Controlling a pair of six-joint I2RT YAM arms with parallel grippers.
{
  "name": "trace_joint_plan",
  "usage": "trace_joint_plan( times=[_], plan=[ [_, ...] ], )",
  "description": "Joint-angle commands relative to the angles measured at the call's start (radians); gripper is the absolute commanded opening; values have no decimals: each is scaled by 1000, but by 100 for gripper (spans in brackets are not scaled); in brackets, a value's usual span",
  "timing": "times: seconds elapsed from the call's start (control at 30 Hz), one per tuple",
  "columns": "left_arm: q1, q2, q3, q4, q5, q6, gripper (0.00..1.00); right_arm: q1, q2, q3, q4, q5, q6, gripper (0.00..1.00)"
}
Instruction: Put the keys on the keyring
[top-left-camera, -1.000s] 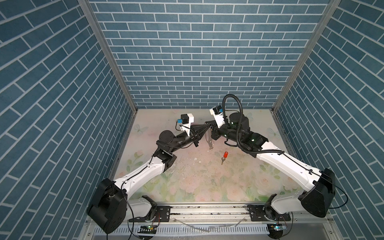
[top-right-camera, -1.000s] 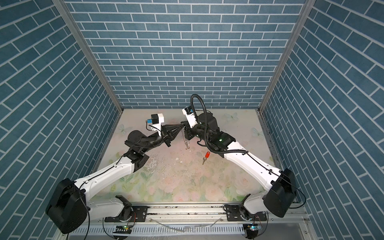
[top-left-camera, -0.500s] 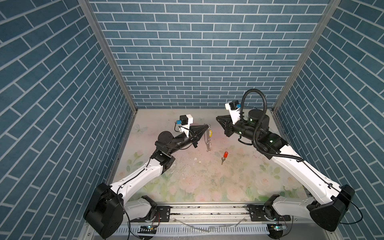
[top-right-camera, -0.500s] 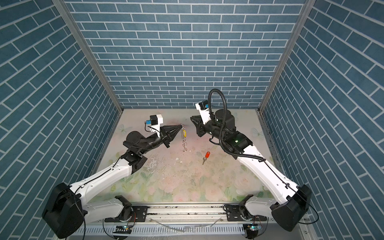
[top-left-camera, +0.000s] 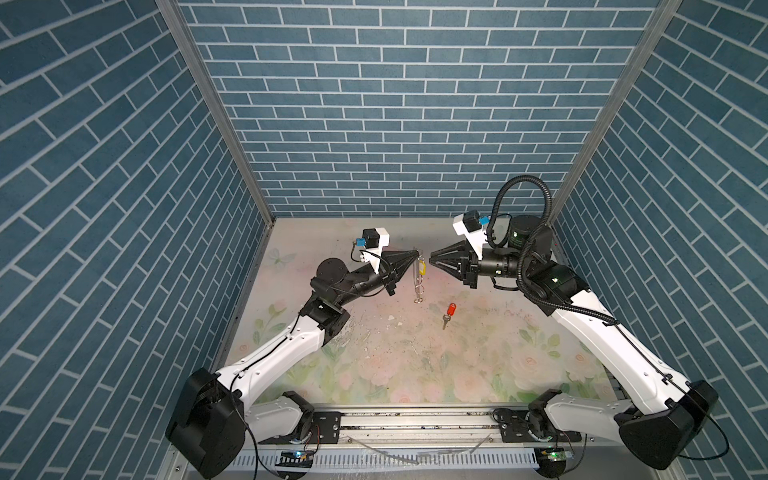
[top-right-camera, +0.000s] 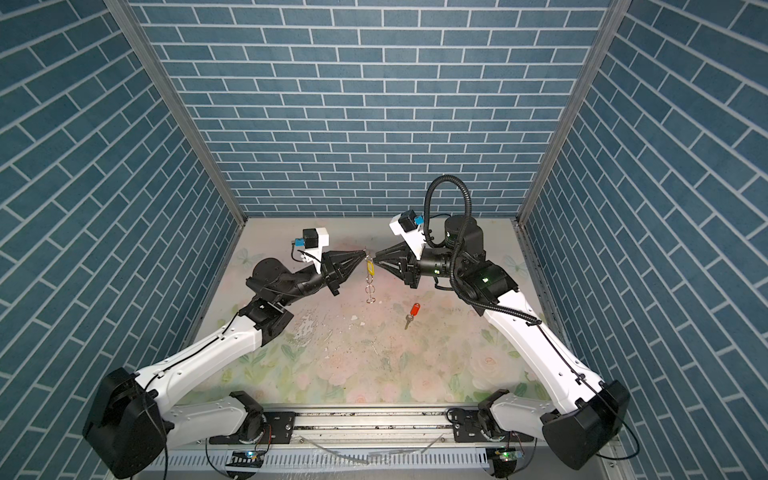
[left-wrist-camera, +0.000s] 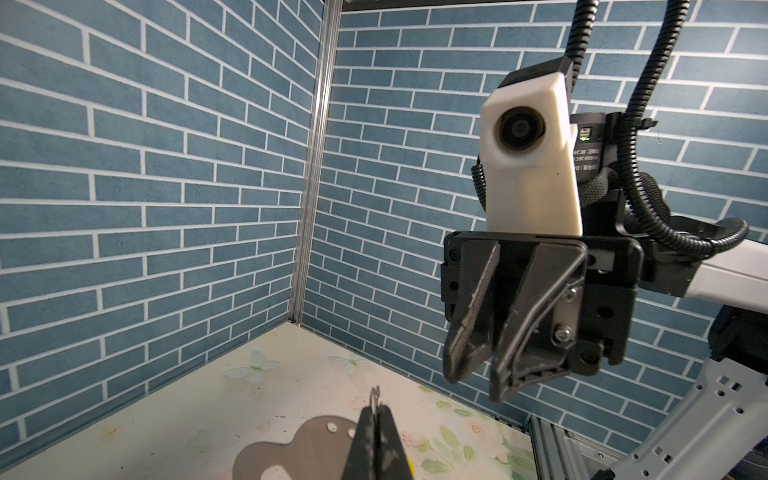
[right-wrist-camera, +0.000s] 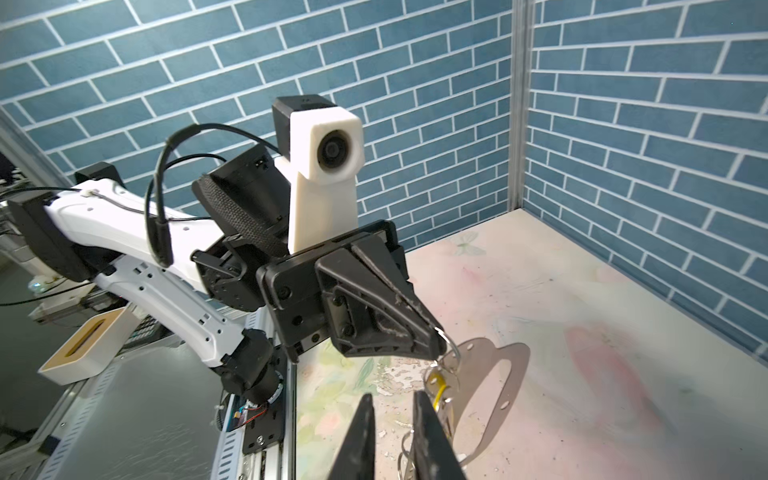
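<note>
The keyring (top-left-camera: 417, 286) hangs as a short string of silver rings over the back of the table, with the yellow-tagged key (top-left-camera: 422, 268) on it near the top. My left gripper (top-left-camera: 417, 250) is shut on its top ring (left-wrist-camera: 375, 395); both top views show this. My right gripper (top-left-camera: 430, 261) faces it from the right, close to the yellow tag (right-wrist-camera: 438, 384). Its jaws stand a little apart with nothing between them (right-wrist-camera: 394, 397). The red-tagged key (top-left-camera: 449, 312) lies flat on the table, below and to the right of the hanging rings (top-right-camera: 370, 286).
A floral mat (top-left-camera: 415, 365) covers the table, worn and flaked at the left middle. Blue brick walls close in the left, back and right. A metal rail (top-left-camera: 415, 419) carrying both arm bases runs along the front edge.
My right gripper has let go at the keyring, drawn back to the right and opened slightly. The yellow-tagged key now hangs on the rings. The left gripper keeps its hold.
</note>
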Motion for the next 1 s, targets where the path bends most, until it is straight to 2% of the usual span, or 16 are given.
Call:
trace_joint_plan(
  times=[0.0,0.5,0.97],
  plan=[
    [-3,-24,26,36,42,-3,0,-5,13,-14,27,-86,-25,19],
    [-2,4,21,148,148,-75,0,-21,32,-17,82,-82,13,19],
    [-2,39,21,245,160,-115,0,-21,61,-33,163,-151,72,14]
  ],
)
